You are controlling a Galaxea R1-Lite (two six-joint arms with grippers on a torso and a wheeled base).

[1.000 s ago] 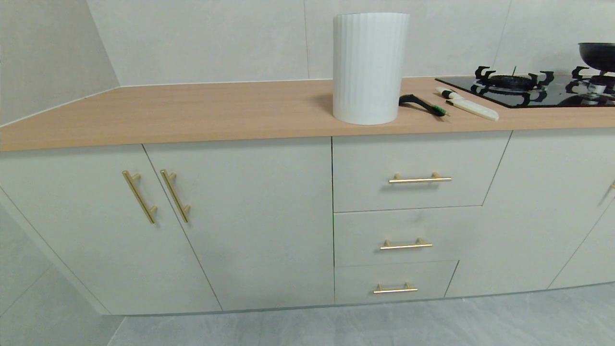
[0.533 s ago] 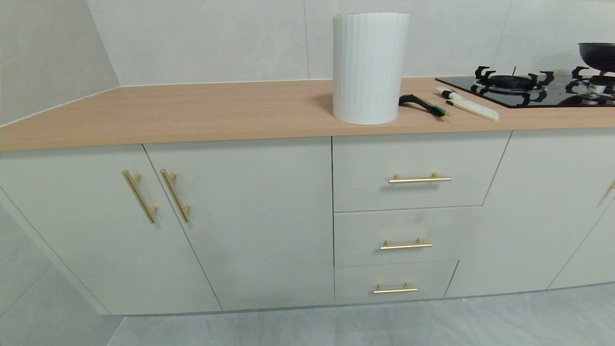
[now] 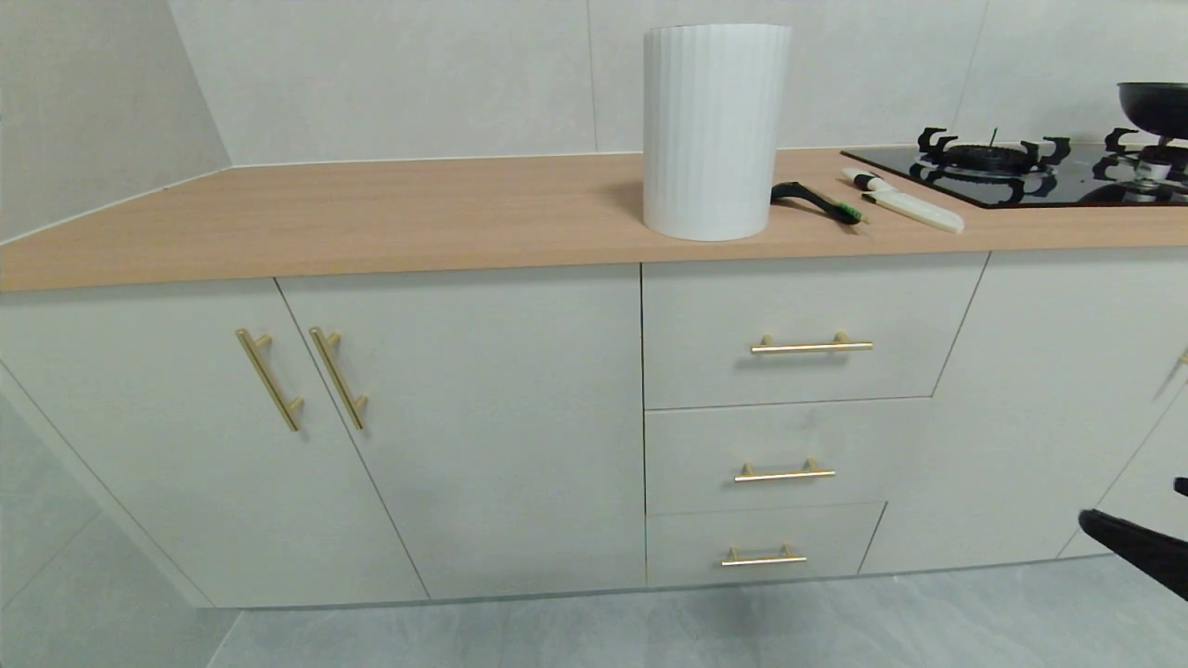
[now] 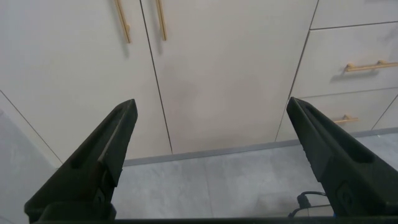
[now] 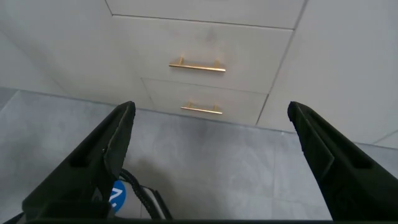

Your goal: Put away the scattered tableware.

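On a wooden countertop (image 3: 371,213), two loose items are seen lying flat to the right of a tall white ribbed container (image 3: 713,130). A black-handled utensil (image 3: 817,201) with a green tip is placed just beside the container's base. A white knife (image 3: 905,209) is laid a little farther right, near the edge of a black gas hob (image 3: 1012,176). Below, pale cabinet doors (image 3: 445,417) and three stacked drawers (image 3: 789,408) with gold handles are shown, all closed.

The task is judged to be at its very start: neither piece has been lifted, and both are left to be collected, presumably into the container or a drawer. The container's inside is hidden, so its contents cannot be told.

Neither gripper is closed on anything. The left gripper (image 4: 210,106) is held low before the cabinet doors, near the floor (image 4: 205,186), with its two dark fingers (image 4: 99,155) spread wide and nothing between them. The right gripper (image 5: 210,109) is likewise spread wide and unloaded, facing the lower drawers; one of its fingers (image 3: 1137,549) is caught at the lower right of the head view. Both are positioned well below and well apart from the two items up on the countertop, so a long rise is judged to be needed before either piece can be reached.
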